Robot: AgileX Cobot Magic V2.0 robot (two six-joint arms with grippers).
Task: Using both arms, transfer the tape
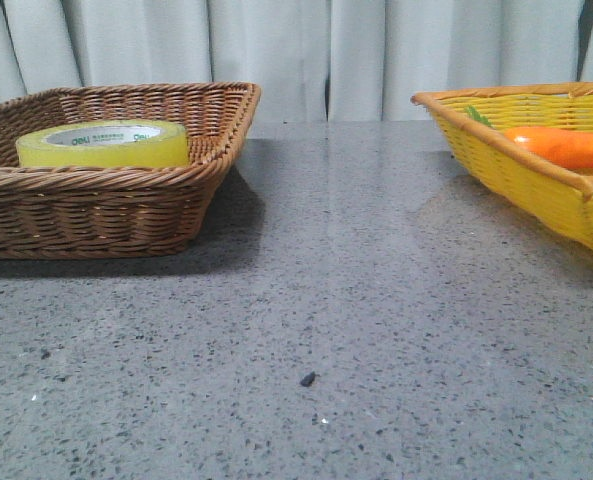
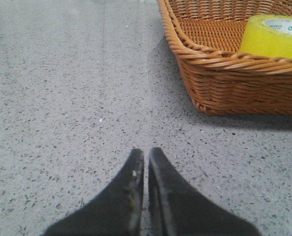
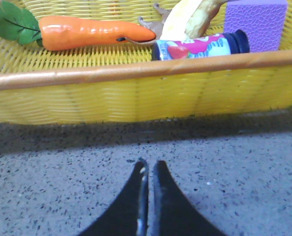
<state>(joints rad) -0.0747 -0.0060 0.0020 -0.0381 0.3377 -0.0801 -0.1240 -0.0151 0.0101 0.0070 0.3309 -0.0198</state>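
- Nearest in each wrist view are the black grippers: the left gripper point(image 2: 146, 157) and the right gripper point(image 3: 149, 169) both have their fingertips pressed together with nothing between them, each low over the speckled grey stone tabletop point(image 1: 356, 330).
- Each gripper is parked on bare table just short of its own basket, which looks like a resting pose that leaves both baskets clear to reach.
- On the left, the brown woven wicker basket point(image 1: 116, 215) holds the yellow-green roll of tape with a white printed core point(image 1: 103, 144). The roll lies flat inside, with its open core facing up, a pose that would suit a grip over its wall.
- On the right, the yellow woven basket with a tan rim point(image 1: 536, 180) holds an orange toy carrot with green leaves point(image 3: 94, 32), a pink-labelled can lying on its side point(image 3: 200, 46), a banana point(image 3: 192, 17) and a purple block point(image 3: 256, 19).
- The tape in the brown basket fits either end of a transfer: source or destination cannot be judged from this.
- Furthest back hang pale grey curtains point(image 1: 306, 50).
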